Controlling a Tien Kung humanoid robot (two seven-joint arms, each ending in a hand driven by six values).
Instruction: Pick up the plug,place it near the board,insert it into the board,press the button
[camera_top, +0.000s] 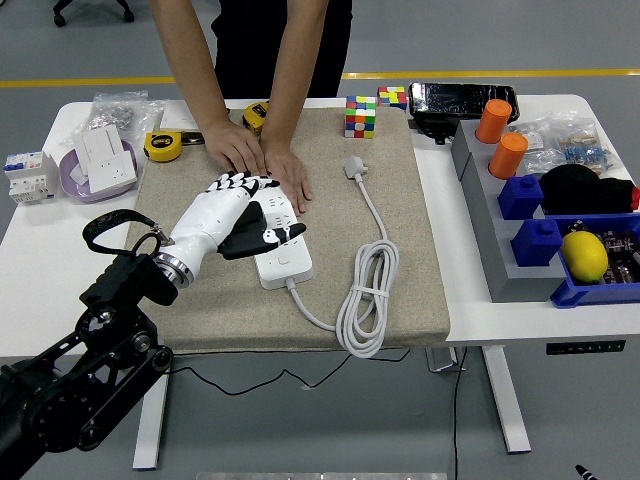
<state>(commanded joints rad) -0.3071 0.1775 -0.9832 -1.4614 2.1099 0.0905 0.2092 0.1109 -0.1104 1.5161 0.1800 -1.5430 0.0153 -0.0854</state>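
Note:
A white power strip (283, 262) lies on the grey mat (400, 250), running from the middle toward the far left. My left hand (240, 212), white with a black thumb, lies over the strip's middle. Its fingers (237, 184) are stretched out past a black plug (243, 240), which sits on the strip's sockets. The plug is mostly hidden under the palm. A person at the far side presses both hands (262, 165) flat on the strip's far end, just beyond my fingertips. The right arm is out of view.
The strip's white cable (366, 298) coils on the mat's right, ending in a grey plug (356, 167). Yellow tape measures (163, 146), a purple bowl (92, 172) and a breaker (28, 175) sit at the left. Cubes (361, 115), orange cups (508, 155) and blue bins (580, 285) stand at the right.

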